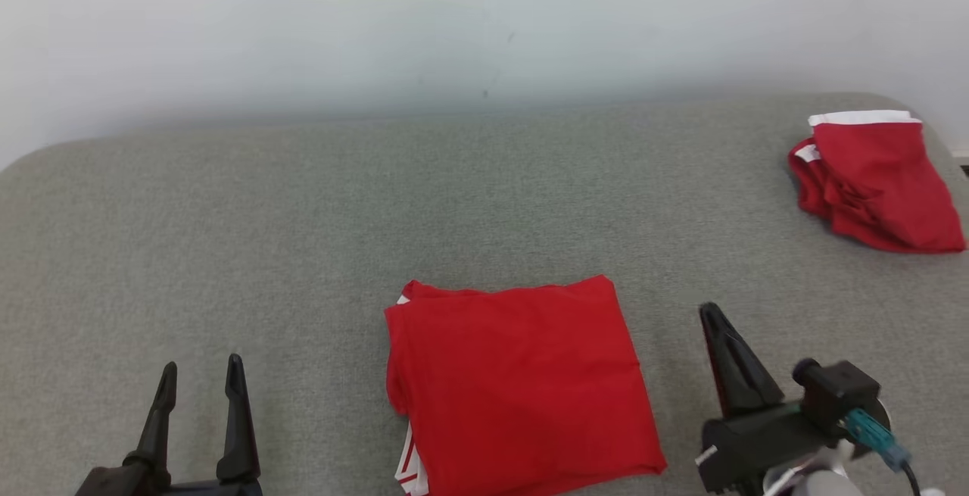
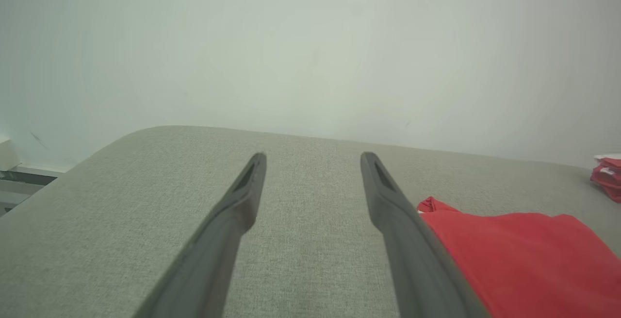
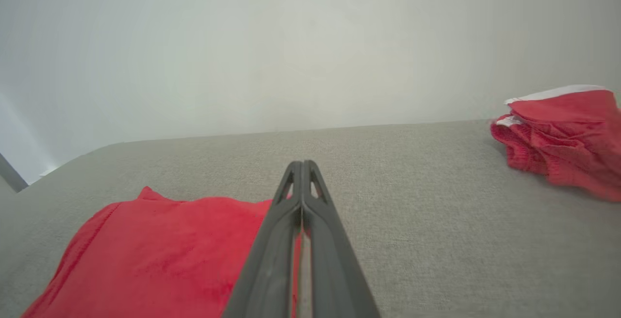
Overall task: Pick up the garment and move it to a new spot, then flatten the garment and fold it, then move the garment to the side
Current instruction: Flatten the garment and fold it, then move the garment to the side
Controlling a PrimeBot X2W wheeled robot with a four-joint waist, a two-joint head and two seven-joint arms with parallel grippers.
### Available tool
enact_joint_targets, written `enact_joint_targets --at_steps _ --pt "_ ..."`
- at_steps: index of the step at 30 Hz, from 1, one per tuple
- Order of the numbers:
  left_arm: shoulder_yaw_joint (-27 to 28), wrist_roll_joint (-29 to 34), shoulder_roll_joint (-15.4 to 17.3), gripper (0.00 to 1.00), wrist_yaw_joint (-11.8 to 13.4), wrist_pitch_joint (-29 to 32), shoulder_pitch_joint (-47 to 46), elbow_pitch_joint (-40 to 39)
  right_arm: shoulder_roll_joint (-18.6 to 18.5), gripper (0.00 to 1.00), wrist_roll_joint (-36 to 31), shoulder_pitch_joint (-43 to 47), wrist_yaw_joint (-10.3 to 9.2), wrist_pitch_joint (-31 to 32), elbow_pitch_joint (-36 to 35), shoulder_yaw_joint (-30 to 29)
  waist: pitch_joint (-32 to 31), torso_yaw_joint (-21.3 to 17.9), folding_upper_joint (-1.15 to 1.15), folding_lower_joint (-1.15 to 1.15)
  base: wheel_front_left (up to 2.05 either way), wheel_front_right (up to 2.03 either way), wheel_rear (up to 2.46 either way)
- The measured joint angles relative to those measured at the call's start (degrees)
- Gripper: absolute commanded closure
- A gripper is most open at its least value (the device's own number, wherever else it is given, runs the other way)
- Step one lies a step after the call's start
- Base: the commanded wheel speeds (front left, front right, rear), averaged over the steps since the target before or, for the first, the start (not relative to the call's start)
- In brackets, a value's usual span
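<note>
Folded red garment [image 1: 522, 382] lies flat on grey worktop [image 1: 303, 216], centre front. Right gripper [image 1: 711, 314]: fingers clenched, empty, near garment's right edge. Left gripper [image 1: 202, 364]: fingers spread, empty, well apart. Right arm nearer.

The desk [image 1: 227, 216] before me is covered in grey woven cloth with rounded far corners, and it runs back to a plain pale wall [image 1: 378, 19] that carries a few small dark marks. Far off on my right, near the desk's back corner, lies a crumpled red cloth [image 1: 878, 185] with a white band along its top edge.
</note>
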Motion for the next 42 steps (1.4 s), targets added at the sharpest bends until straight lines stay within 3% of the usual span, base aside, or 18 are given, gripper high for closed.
enact_joint_targets --at_steps 4,9,11,12,13,42 --pt "0.0 0.5 0.0 0.00 -0.1 0.0 0.8 0.4 0.1 1.00 -1.4 3.3 0.00 0.0 -1.4 -3.0 -1.1 -0.9 0.00 0.00 0.00 0.00 0.00" --pt "0.1 1.3 0.0 0.00 -0.1 0.0 1.7 0.9 0.5 0.76 -2.9 7.3 0.00 0.0 -3.4 -5.2 -2.6 -1.5 0.00 -0.01 0.00 0.00 0.00" --pt "0.2 1.7 0.0 0.00 -0.1 0.0 2.4 1.0 0.7 0.58 -3.4 8.5 0.00 0.0 -4.0 -5.8 -3.1 -1.5 0.00 -0.01 0.00 0.00 0.00" --pt "0.2 1.8 0.1 0.00 -0.1 0.0 2.5 1.0 0.8 0.37 -3.6 8.9 0.00 0.0 -4.3 -5.9 -3.3 -1.5 0.00 -0.01 0.00 0.00 0.00" --pt "0.2 2.1 0.1 0.00 -0.1 0.0 2.7 1.0 0.9 0.00 -3.9 9.3 0.00 0.0 -4.6 -6.1 -3.4 -1.5 0.00 -0.01 0.00 0.00 0.00" --pt "0.0 1.6 0.3 0.00 -0.3 0.0 6.2 0.1 2.8 0.00 -5.4 11.6 0.00 0.5 -7.8 -7.6 -5.0 1.0 0.00 -0.01 0.00 0.00 0.00"
